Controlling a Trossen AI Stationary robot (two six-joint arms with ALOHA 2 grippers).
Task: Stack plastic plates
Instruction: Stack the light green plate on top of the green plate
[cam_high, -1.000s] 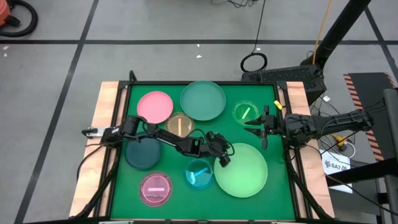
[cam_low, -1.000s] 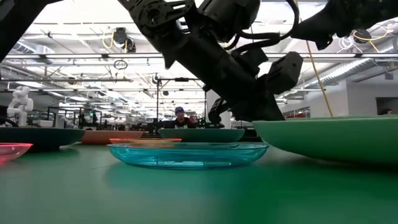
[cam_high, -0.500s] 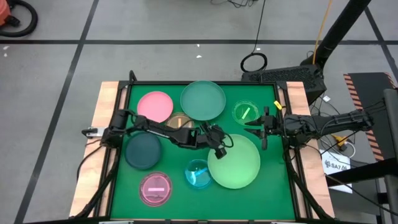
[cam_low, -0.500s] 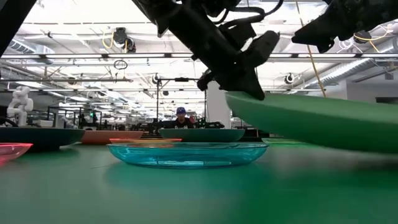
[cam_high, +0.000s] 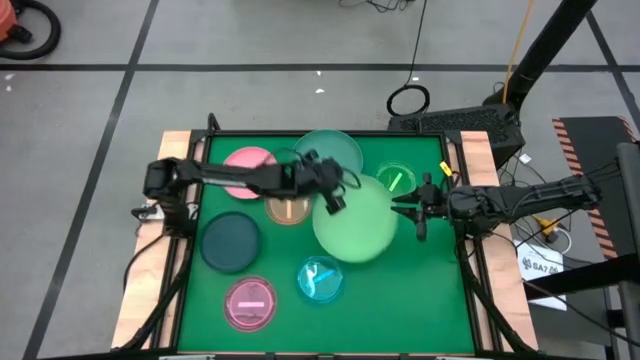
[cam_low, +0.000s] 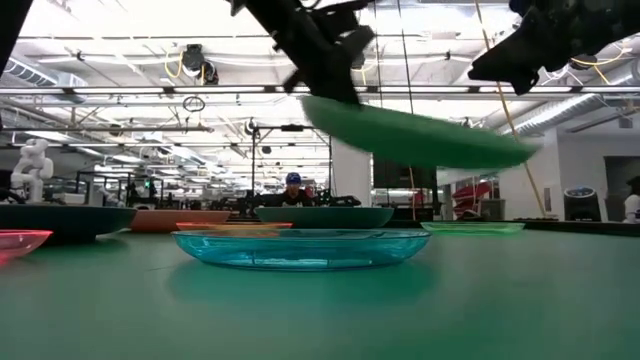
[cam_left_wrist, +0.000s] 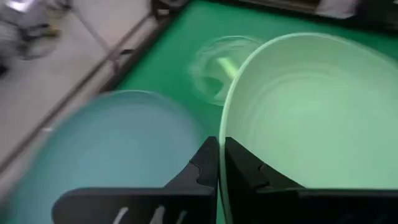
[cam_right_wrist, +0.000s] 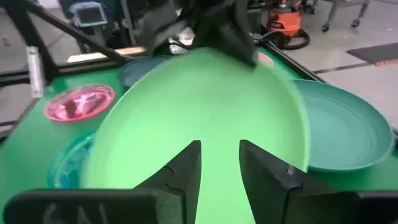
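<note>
nearest the table's front edge, a small magenta plate (cam_high: 250, 303) and a small cyan plate (cam_high: 320, 280) lie flat on the green table (cam_high: 440, 300), the cyan one filling the foreground of the low view (cam_low: 300, 247). behind them a dark teal plate (cam_high: 231, 241) rests at the left. above the table's middle, the left gripper (cam_high: 329, 196) pinches the rim of the large light-green plate (cam_high: 354, 219), its fingers (cam_left_wrist: 210, 167) closed on either side of the edge; the plate hangs tilted in the air, clear of the surface (cam_low: 420, 137). an amber plate (cam_high: 288, 208) sits under the left arm. the right gripper (cam_high: 420, 211) hovers at the light-green plate's right edge, its fingers (cam_right_wrist: 186, 168) parted and holding nothing. farther back lie a small green plate (cam_high: 395, 180), the large teal plate (cam_high: 335, 150), partly covered by the left arm, and a pink plate (cam_high: 243, 166). in the room beyond, a person (cam_low: 291, 187) is seen behind the table.
</note>
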